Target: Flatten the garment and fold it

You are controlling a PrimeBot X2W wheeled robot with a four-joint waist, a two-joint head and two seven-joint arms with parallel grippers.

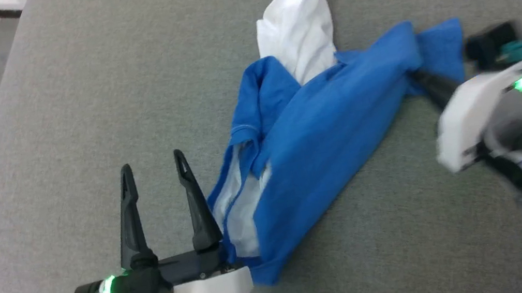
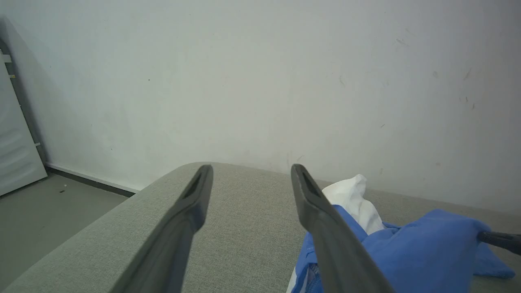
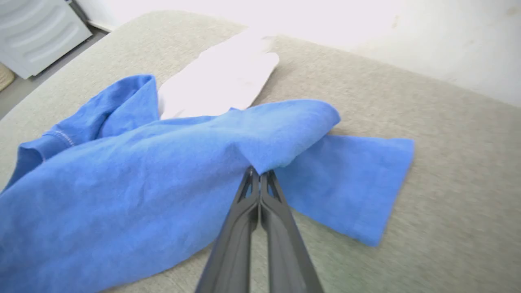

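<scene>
head view: the garment (image 1: 315,159) lies bunched on the grey upholstered surface (image 1: 100,88), mostly blue, with a white part poking out at its far side. my left pincer (image 1: 152,161) stands wide with nothing between its fingers, just beside the garment's near end. in the right wrist view my right pincer (image 3: 257,173) has its fingers pressed together, the tips tucked under a blue fold and pinching it. from the left wrist i see a pale wall (image 2: 260,81) behind the surface.
</scene>
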